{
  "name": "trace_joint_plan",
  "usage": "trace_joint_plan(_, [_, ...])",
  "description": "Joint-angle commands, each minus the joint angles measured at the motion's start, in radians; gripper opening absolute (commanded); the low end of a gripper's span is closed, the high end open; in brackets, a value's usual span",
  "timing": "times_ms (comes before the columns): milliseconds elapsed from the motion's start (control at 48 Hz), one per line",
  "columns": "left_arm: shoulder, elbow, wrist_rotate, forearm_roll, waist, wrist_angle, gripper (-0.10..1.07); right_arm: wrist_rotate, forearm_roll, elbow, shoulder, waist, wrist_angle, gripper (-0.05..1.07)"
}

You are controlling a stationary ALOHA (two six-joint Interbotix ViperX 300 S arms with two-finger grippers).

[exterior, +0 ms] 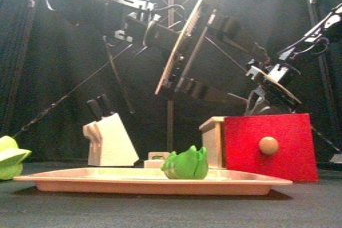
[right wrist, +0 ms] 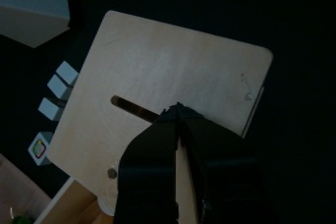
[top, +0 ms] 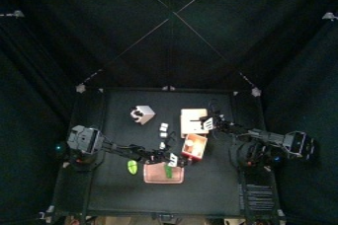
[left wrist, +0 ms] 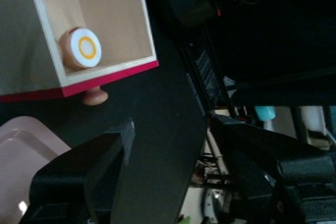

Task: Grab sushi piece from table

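Right fingers (right wrist: 178, 120) nearly shut over the wooden box's top, holding nothing, no readable writing, left fingers (left wrist: 197, 184) apart.

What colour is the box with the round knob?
Red box with a pale wooden knob; front view shows it best.

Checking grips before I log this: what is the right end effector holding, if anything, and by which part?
The right end effector holds nothing; its fingertips are at the wooden box's top, near the slot cut in it.
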State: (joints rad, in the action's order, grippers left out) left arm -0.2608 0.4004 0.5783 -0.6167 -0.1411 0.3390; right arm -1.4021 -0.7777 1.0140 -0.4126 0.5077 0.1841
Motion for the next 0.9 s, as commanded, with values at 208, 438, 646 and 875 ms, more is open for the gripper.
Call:
trace_joint_plan(208, [0.118, 0.1, -0.006, 0.259, 0.044, 0.054, 0.95, 0.006, -0.012, -0.02, 0.008, -0.012, 0.002, 0.35])
trace_joint_plan(438, [0.169, 0.163, -0.011, 0.451, 0.08, 0.049, 0.95, 0.006, -0.044, -0.025, -0.026, -0.012, 0.002, 0.35])
trace_joint_plan(646, [0.206, 0.216, -0.009, 0.652, 0.107, 0.029, 0.94, 0.006, -0.058, -0.02, -0.077, -0.012, -0.003, 0.35])
trace_joint_plan(875, [0.282, 0.264, -0.011, 0.807, 0.12, 0.026, 0.94, 0.008, -0.069, -0.018, -0.107, -0.014, -0.081, 0.35])
